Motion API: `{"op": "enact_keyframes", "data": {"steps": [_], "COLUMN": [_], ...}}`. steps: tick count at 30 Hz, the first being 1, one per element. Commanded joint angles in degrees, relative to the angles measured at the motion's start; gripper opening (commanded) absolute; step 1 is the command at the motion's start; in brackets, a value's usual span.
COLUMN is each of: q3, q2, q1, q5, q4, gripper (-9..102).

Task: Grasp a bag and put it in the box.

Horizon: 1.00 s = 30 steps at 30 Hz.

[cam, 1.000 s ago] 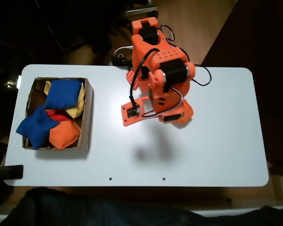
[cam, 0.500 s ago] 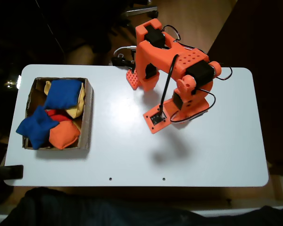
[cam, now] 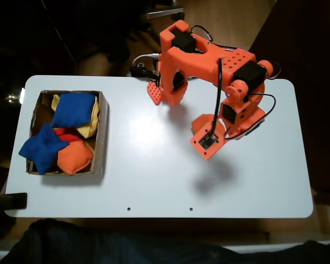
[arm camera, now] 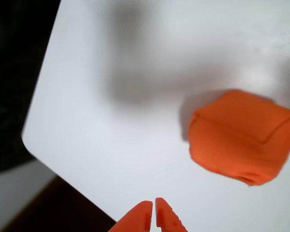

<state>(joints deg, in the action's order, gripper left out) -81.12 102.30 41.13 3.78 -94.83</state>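
I've swung the arm (cam: 209,71) away from the box (cam: 102,132) toward three o'clock across the bench (cam: 154,181). That brings a fresh bag (arm camera: 241,137) into the wrist view at three o'clock: soft orange fabric, pillow-shaped, seamed. The pincer (arm camera: 153,215) is closed and empty, its tips together. The box is brown cardboard, with blue, yellow and orange beanbags inside.

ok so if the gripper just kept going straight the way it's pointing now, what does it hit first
Probably bare table. In the wrist view the gripper has its fingertips nearly together and points over white tabletop, while the orange bag lies off to the right of that line. Depth is hard to judge, so this is a guess.
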Motion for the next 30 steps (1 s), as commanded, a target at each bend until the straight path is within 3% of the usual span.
{"op": "enact_keyframes", "data": {"steps": [1, 9, 19, 27, 30], "q3": [-2.2, -6.8, -6.9, -7.3, -10.0], "q2": [2.9, 4.8, 5.7, 4.7, 4.7], "q1": [1.9, 6.1, 7.7, 7.0, 6.4], "q5": [-1.7, -15.6, -23.5, -23.5, -18.4], "q4": [3.0, 2.4, -5.4, -11.3, -11.9], "gripper": [0, 0, 0, 0, 0]}}
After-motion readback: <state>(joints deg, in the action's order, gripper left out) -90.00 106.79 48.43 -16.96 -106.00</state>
